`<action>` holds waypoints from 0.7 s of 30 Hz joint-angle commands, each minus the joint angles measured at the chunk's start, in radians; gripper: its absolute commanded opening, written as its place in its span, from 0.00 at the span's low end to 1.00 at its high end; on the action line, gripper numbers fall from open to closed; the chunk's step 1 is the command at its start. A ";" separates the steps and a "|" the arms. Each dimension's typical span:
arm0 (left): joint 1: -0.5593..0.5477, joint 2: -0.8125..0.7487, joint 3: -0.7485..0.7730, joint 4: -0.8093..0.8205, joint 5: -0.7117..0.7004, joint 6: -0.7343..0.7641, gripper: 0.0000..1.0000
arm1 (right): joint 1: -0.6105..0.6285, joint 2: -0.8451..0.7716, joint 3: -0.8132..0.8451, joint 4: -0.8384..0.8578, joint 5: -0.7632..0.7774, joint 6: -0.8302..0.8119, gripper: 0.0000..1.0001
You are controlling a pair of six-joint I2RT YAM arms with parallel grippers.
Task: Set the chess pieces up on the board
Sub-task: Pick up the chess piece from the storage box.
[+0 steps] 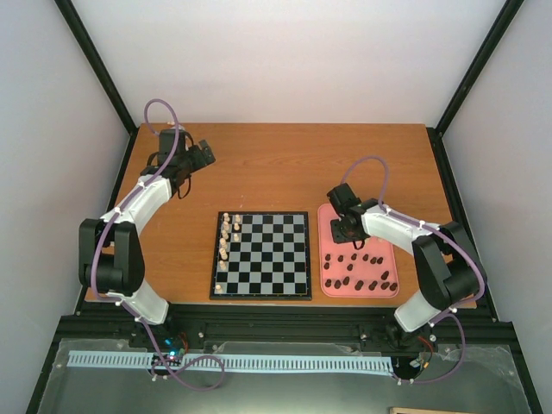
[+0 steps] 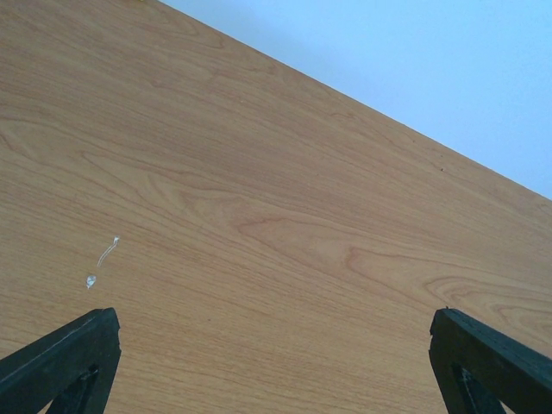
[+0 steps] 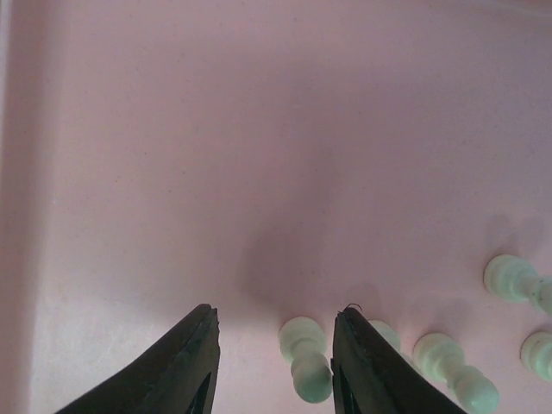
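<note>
Between the right jaws, low over the pink tray [image 3: 259,129], stood one chess piece [image 3: 306,358], upright. These jaws stood narrow but gripped nothing. The piece sat close against one finger [image 3: 362,362], with a clear gap to the other. Whether it touched that near finger, I could not tell.

Just outside the same finger, more loose pieces [image 3: 448,366] stood scattered on the tray floor, apart from one another, one half hidden behind the finger. Ahead of the jaws ran plain pink tray floor. Up close these pieces looked pale; from above, the dark pieces [image 1: 358,269] on the tray looked brown.

Seen from above, the right jaws sat over the far end of the tray. Most of the dark pieces lay behind them, toward the arm's base. The board [image 1: 261,255] lay just beside the tray, to the left of the right jaws and between the two arms. Pale pieces [image 1: 226,231] stood along the board's left edge, on the side away from the right jaws. One lone pale piece [image 1: 219,287] stood at its near left corner.

The left jaws were spread wide and held nothing. Their fingers [image 2: 69,354] hung above the bare wooden tabletop [image 2: 276,216], far from the board. Just ahead of one finger, a small glossy smear [image 2: 102,259] marked the wood.
</note>
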 commanded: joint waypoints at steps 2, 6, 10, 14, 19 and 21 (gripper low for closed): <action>0.007 0.014 0.021 0.019 0.002 0.002 1.00 | -0.003 0.015 0.007 0.005 0.026 0.000 0.38; 0.007 0.015 0.021 0.019 0.003 0.001 1.00 | -0.003 0.016 0.007 -0.006 0.057 0.008 0.38; 0.007 0.017 0.020 0.022 0.007 0.001 1.00 | -0.004 0.015 0.008 -0.019 0.061 0.013 0.38; 0.007 0.016 0.020 0.022 0.007 0.000 1.00 | -0.003 0.003 -0.006 -0.020 0.057 0.015 0.33; 0.006 0.016 0.018 0.021 0.007 0.000 1.00 | -0.003 -0.001 -0.012 -0.016 0.036 0.013 0.29; 0.007 0.014 0.018 0.021 0.007 0.000 1.00 | -0.003 0.000 -0.012 -0.023 0.045 0.015 0.29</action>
